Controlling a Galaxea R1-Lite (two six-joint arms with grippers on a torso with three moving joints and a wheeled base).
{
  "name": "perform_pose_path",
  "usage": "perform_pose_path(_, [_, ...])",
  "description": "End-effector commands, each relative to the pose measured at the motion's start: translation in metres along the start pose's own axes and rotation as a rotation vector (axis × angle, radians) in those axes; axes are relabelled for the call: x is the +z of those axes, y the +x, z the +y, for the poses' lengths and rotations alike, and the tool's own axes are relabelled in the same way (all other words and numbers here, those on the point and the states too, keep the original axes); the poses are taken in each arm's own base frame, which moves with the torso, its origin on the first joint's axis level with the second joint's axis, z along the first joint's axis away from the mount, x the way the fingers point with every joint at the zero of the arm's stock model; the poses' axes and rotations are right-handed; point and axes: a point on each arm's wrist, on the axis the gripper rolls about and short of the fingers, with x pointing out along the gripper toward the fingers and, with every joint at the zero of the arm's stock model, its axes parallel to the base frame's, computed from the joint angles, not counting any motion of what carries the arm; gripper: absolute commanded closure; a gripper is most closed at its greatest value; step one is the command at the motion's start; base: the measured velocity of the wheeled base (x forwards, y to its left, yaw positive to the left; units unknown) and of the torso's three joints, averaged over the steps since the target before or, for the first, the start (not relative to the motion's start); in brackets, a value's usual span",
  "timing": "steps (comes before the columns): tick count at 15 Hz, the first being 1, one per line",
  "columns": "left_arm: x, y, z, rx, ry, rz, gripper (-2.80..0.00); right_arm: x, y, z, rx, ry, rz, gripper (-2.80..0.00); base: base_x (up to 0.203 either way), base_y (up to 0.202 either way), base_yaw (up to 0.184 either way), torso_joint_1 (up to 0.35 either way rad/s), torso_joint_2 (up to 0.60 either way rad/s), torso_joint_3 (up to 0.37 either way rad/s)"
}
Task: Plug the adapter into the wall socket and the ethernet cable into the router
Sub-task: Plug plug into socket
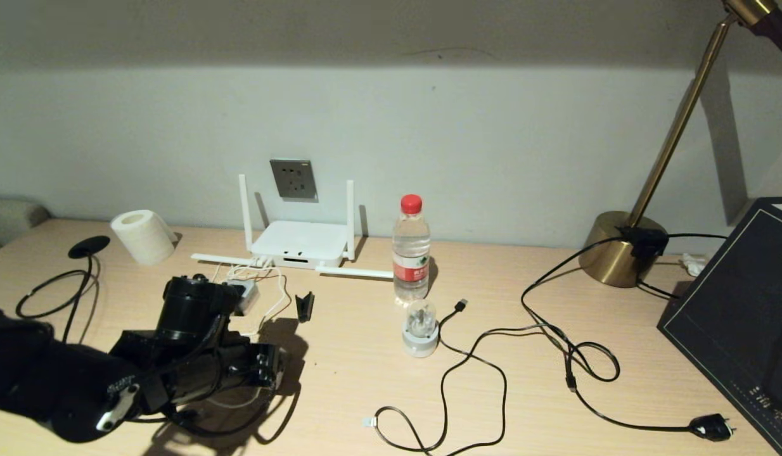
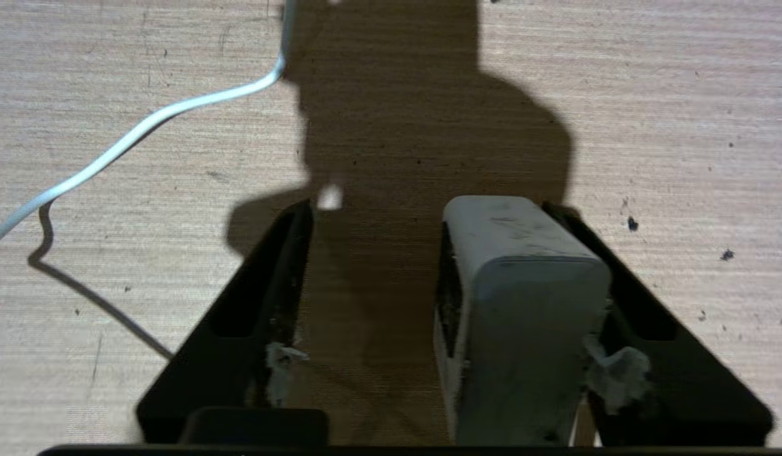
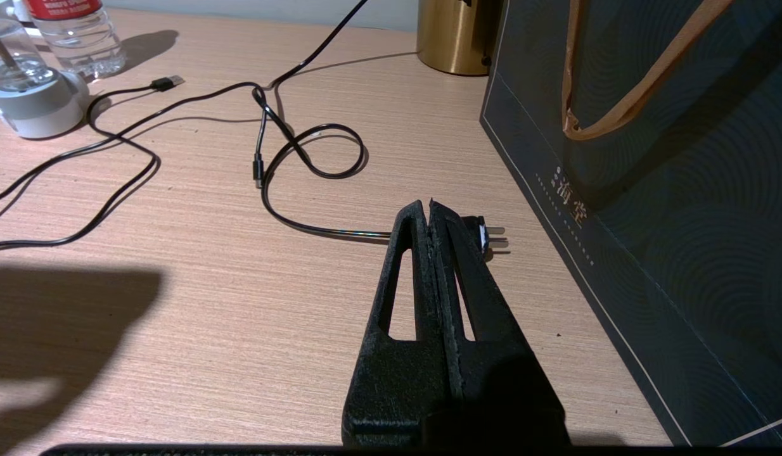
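Left wrist view shows the left gripper (image 2: 429, 210) low over the pale wood-grain table (image 2: 682, 95), its two black fingers spread apart. The adapter (image 2: 524, 285), a small white cube-shaped power plug, rests against one finger with a clear gap to the other, so nothing is clamped. Its thin white cord (image 2: 144, 123) snakes away over the table. In the head view this places the adapter just in front of the router (image 1: 299, 244), a flat white box with thin stick antennas, on its near-left side.

The right gripper (image 3: 429, 212) hangs well to the router's right, fingers pressed together on nothing, beside a black pronged plug (image 3: 486, 233).

Well left of the router lies a thin black cord with a round disc end. Directly behind and above the router, on the wall, sits the wall socket (image 1: 293, 179), a square grey plate.

The adapter looks light, rigid and smooth-sided, so it may slip or twist. Taking it across two flat opposite faces, mid-body and clear of the prongs and cord exit, seems best. The trailing cord could tug it sideways.
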Motion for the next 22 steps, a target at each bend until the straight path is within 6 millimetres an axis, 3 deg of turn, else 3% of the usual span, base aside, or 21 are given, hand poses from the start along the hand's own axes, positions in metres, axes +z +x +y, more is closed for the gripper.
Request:
perform_pose_path(1, [-0.006,0.007,0.0,0.004,0.004,0.022,-2.8,0.0,0.0,0.0,0.0,-0.001,0.001,0.0,0.0,0.0,0.0,0.0,0.0,0.0])
perform_pose_path(8, [-0.007,0.01,-0.003,-0.003,0.013,0.024,-2.8,0.0,0.0,0.0,0.0,-0.001,0.001,0.0,0.0,0.0,0.0,0.0,0.0,0.0])
perform_pose_path(15, [0.005,-0.007,-0.003,-0.011,0.014,-0.047,-2.8,0.0,0.0,0.0,0.0,-0.001,0.001,0.0,0.0,0.0,0.0,0.0,0.0,0.0])
perform_pose_path(20, [0.035,-0.017,-0.01,-0.031,0.107,-0.163,-2.8,0.0,0.0,0.0,0.0,-0.001,0.001,0.0,0.0,0.0,0.0,0.0,0.0,0.0])
perform_pose_path(22, [0.038,-0.021,-0.013,-0.078,0.182,-0.177,-2.8,0.0,0.0,0.0,0.0,-0.001,0.001,0.0,0.0,0.0,0.0,0.0,0.0,0.0])
